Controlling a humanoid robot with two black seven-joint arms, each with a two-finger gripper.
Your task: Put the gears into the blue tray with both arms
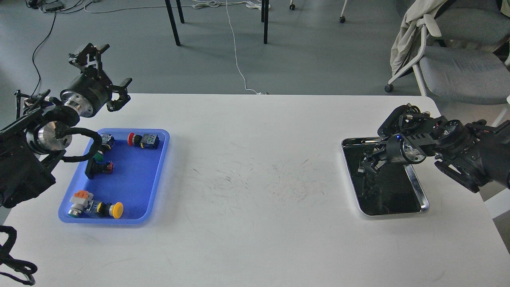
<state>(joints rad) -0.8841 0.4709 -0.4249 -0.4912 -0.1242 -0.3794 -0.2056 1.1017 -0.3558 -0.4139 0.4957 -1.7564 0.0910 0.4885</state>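
Note:
The blue tray (137, 179) lies at the table's left. My left gripper (104, 75) is raised beyond the tray's far left corner, its two fingers spread wide and open with nothing between them. My right gripper (364, 165) reaches in from the right and hangs low over the left part of the steel tray (417, 184). Its fingers are dark against the tray's dark inside, so I cannot tell them apart or see anything held. No gears can be made out; the steel tray's inside is too dark to read.
Several push-button switches lie in the blue tray: a red-capped one (140, 140) at the back, a green one (97, 156), a dark one (99, 167), a yellow one (112, 210) in front. A grey chair (458, 67) stands behind the table's right corner.

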